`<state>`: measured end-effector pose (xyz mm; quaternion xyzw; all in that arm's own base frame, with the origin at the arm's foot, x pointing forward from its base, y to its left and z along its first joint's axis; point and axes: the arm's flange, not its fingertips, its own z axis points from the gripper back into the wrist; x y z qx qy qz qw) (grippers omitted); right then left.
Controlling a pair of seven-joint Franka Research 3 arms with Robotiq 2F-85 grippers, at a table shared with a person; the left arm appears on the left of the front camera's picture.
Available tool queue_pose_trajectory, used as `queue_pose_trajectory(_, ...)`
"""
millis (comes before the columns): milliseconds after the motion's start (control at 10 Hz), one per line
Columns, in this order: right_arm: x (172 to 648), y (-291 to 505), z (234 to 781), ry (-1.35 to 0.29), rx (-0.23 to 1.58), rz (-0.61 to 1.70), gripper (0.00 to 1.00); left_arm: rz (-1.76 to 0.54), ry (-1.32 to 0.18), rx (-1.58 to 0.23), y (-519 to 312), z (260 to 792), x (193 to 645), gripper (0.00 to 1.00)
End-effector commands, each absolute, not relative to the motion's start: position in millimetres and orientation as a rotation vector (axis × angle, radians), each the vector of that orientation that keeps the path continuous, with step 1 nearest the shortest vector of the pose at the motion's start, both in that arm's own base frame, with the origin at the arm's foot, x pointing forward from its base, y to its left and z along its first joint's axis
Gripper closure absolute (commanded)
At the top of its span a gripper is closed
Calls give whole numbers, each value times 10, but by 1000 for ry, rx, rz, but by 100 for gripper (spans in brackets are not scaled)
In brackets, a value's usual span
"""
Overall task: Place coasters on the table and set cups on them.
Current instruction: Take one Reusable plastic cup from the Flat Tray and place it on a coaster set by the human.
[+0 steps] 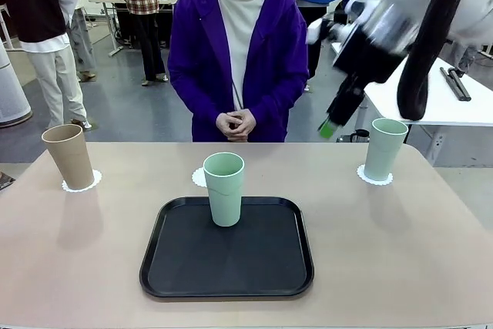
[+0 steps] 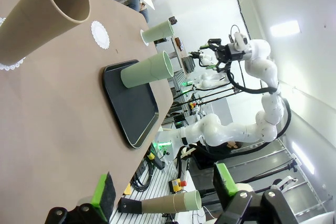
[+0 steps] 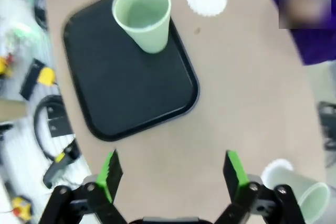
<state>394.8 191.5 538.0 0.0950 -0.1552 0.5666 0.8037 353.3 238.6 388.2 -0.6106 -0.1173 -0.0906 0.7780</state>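
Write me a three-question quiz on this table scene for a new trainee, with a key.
1. True or false: the middle mint cup stands on the black tray, not on the empty coaster behind it.
2. How many cups stand on coasters? A one, B two, C three.
3. Fill in: the right gripper is ___ and holds nothing.

Key: 1 true. 2 B, the tan cup and the right-hand mint cup. 3 open.
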Motion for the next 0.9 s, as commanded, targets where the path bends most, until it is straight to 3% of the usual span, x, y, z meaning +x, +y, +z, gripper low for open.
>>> queue_pose_trajectory(0,4131,1999,5021,-338,165,1228,0,-195,-263,-1324,2396,3901,3513,0)
queue_pose_trajectory(500,4325,2491,4176,-233,281,1295,0,-195,-263,-1324,2396,3901,3513,0)
queue_pose_trajectory(800,4222,2480,4179,-219,232,1288,0,-195,-263,-1324,2396,3901,3513,0)
